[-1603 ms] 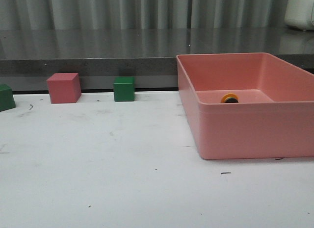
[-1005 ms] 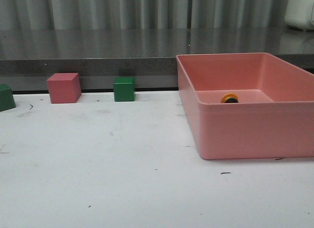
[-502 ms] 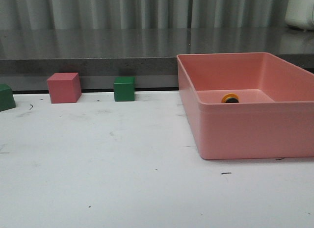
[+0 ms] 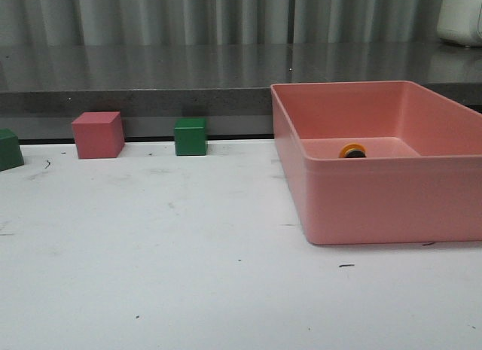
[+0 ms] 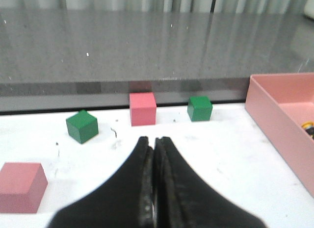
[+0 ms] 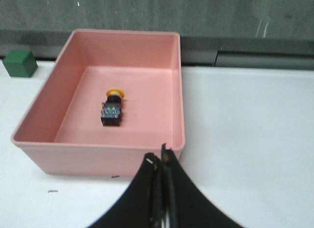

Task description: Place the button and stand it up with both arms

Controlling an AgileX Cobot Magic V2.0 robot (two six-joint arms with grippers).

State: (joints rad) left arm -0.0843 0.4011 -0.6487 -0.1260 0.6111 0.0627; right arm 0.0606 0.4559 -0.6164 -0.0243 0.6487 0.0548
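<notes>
White worktop, grey curtain behind. Button [image 6: 112,107] lay on its side in pink bin [image 4: 361,203] near right edge, ungrasped; left gripper [image 5: 154,142] and right gripper [image 6: 161,160] closed, empty, clear of it.

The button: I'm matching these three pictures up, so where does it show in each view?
Front view: the button peeks over the pink bin's near wall, its yellow cap and part of its black body showing.
Left wrist view: a sliver of it at the picture's edge, inside the bin.
Right wrist view: lying on its side on the bin's floor.
Shared landmark: the pink bin.
</notes>
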